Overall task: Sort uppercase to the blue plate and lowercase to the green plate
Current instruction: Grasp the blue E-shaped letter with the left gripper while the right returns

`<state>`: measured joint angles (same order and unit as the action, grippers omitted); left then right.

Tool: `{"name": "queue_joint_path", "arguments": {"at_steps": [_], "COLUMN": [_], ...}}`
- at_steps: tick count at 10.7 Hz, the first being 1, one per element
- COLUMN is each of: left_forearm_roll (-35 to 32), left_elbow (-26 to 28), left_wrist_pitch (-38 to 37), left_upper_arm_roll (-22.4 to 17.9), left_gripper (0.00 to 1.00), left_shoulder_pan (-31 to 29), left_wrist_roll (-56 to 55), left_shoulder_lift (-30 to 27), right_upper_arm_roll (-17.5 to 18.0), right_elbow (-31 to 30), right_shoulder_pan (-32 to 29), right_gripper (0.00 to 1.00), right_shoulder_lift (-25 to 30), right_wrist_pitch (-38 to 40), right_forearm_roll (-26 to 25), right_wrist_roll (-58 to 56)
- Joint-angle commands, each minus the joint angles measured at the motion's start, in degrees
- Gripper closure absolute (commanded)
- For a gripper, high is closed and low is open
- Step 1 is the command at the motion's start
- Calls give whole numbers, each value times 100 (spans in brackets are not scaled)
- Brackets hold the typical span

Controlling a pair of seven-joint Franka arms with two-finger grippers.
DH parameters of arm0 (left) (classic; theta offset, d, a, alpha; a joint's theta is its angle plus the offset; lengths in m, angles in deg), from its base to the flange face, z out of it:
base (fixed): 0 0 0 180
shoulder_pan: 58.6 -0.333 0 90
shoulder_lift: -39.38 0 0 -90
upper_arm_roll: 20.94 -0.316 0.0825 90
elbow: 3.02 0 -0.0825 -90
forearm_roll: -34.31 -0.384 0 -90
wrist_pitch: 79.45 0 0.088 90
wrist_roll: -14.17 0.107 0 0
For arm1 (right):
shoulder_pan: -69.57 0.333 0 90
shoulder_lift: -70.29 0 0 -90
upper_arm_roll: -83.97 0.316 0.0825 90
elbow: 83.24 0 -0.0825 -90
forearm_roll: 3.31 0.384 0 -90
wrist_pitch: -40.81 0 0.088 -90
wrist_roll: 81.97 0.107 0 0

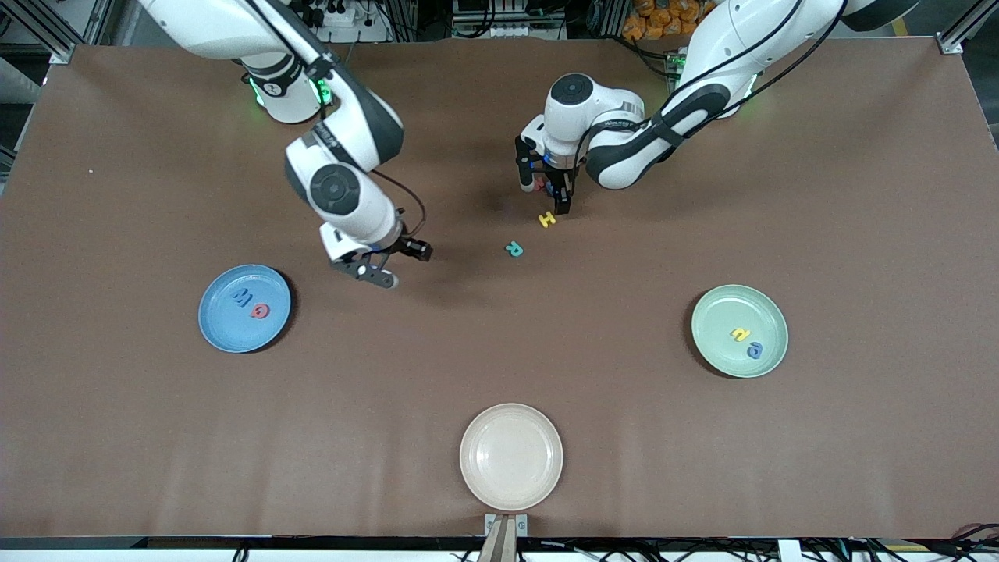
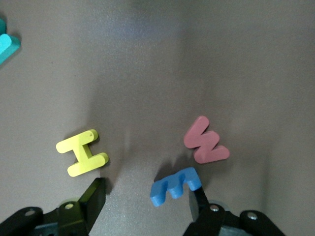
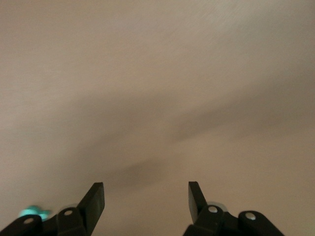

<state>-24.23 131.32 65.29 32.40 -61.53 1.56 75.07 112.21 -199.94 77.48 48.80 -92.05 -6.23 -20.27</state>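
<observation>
Blue plate: toward the right arm's end of the table, carrying blue M and red Q side by side.
Green plate: toward the left arm's end, carrying yellow n and blue a, the a nearer the front camera.
Yellow H: flat on the bare table near the middle, just beside the left gripper's fingertips.
Teal R: on the table near the H, a little nearer the front camera; in the left wrist view only a cut-off teal corner at the frame edge.
Red w: on the table under the left gripper; almost hidden by the gripper in the front view.
Blue e-shaped letter: lying close to the w, touching or almost touching one left fingertip; cannot tell which; partly hidden in the front view.
Left gripper: pointed down low over the w and the blue letter, jaws apart, nothing clasped between them.
Right gripper: tilted over bare table between the blue plate and the R, jaws apart and empty.
Cream plate: near the table's front edge, bare.
</observation>
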Motion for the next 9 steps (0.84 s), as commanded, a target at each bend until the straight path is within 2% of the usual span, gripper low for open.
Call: {"name": "queue_joint_path", "arguments": {"at_steps": [1,2,4,5,8,9], "left_forearm_roll": [-211,-211,-211,-211,-211,-220], "left_elbow": [48,48,48,48,48,48], "left_wrist_pitch": [90,90,90,90,90,90], "left_upper_arm_roll": [-16,-16,-16,-16,-16,-16], "left_gripper": [24,26,45,47,49,55], "left_shoulder_pan": [12,21,21,21,12,12], "left_wrist_roll": [-224,-233,-233,-242,-251,-251], "left_shoulder_lift": [-18,-18,-18,-18,-18,-26], "right_upper_arm_roll": [-29,-29,-29,-38,-64,-82], "right_elbow": [-292,-292,-292,-292,-231,-126], "right_shoulder_pan": [263,403,745,877,914,1036], "right_gripper": [22,22,22,22,20,20], "right_shoulder_lift": [-48,-127,-416,-557,-743,-865], "right_wrist_pitch": [-765,-890,-1468,-1845,-1946,-1946], "right_forearm_roll": [124,133,125,116,107,63], "right_wrist_roll": [815,1165,2139,2570,2777,2872]}}
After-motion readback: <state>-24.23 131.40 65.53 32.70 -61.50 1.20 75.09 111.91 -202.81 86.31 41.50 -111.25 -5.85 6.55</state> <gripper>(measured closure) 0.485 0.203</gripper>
